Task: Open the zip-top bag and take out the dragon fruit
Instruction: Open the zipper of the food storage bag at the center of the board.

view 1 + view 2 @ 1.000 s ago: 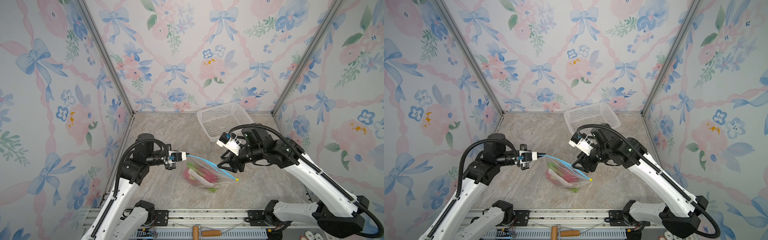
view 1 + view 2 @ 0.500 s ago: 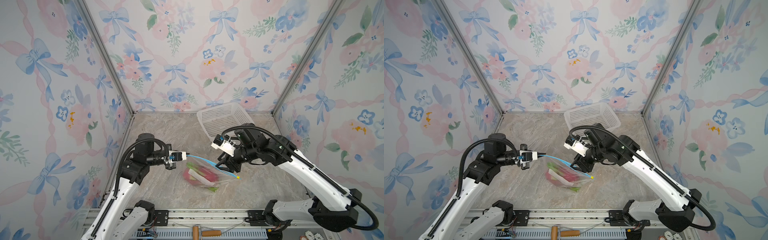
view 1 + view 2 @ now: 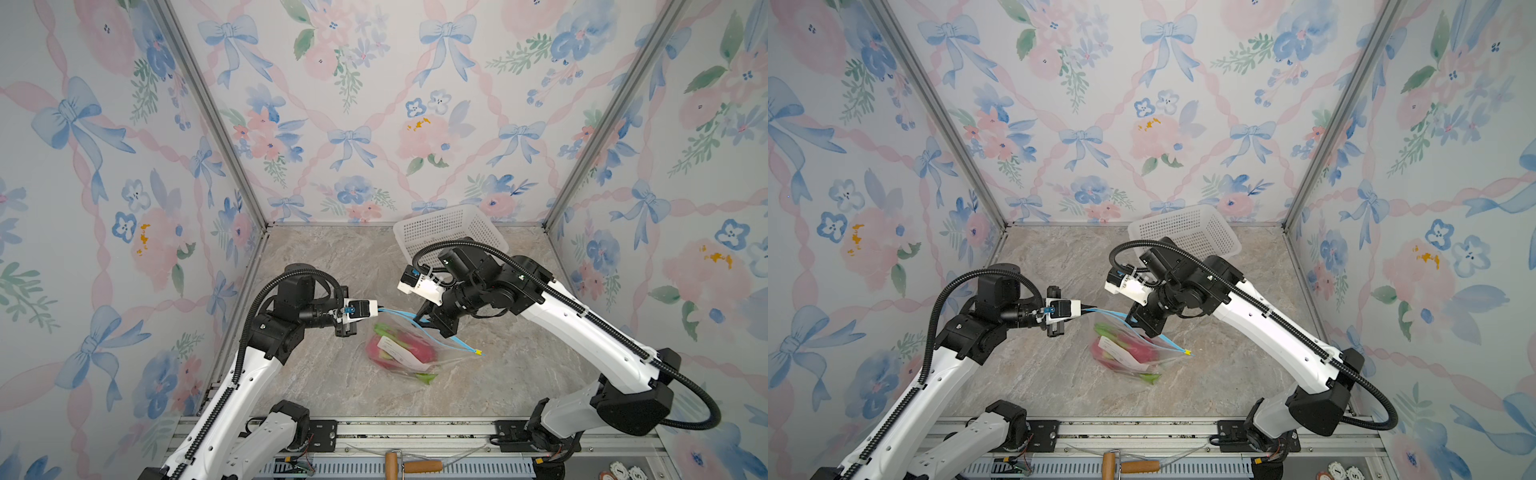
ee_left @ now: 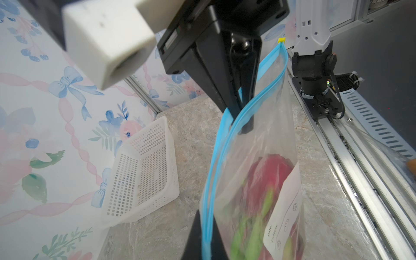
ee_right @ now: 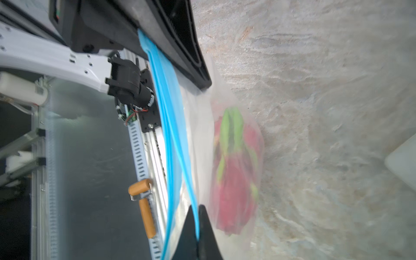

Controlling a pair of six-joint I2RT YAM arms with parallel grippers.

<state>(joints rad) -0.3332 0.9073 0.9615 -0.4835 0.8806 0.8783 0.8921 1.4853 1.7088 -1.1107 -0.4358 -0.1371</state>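
The left gripper (image 3: 379,310) has its fingers pressed together on the left-arm end of the zip-top bag (image 3: 405,332), pinching the light-blue zip strip (image 3: 457,343) there; I judge this an anchor, keeping that corner raised and steady so the other arm has something to pull against. The bag hangs slack from its lifted top edge, and its belly appears to rest on the marble table (image 3: 332,257); the dragon fruit (image 3: 424,351), red with green scales, lies low inside it behind the white label (image 3: 399,352). The right gripper (image 5: 196,210) is clamped tight part-way along the bag's strip; the left wrist view shows the two blue tracks parted around its fingers (image 4: 246,126), one caught between them and the other bowing free, which suggests a peeling pull to widen the mouth. The tracks meet again near the yellow end tab (image 4: 281,40) at the bag's far end, so that stretch looks sealed.

A wooden-handled tool (image 3: 411,466) lies beyond the bag on the front rail side, well apart; the white perforated basket (image 3: 451,228) stands beyond the bag toward the back wall, well apart, partly behind the right arm. The hindrance, I judge, is the narrow mouth; with both grippers occupied, neither is free for the fruit.
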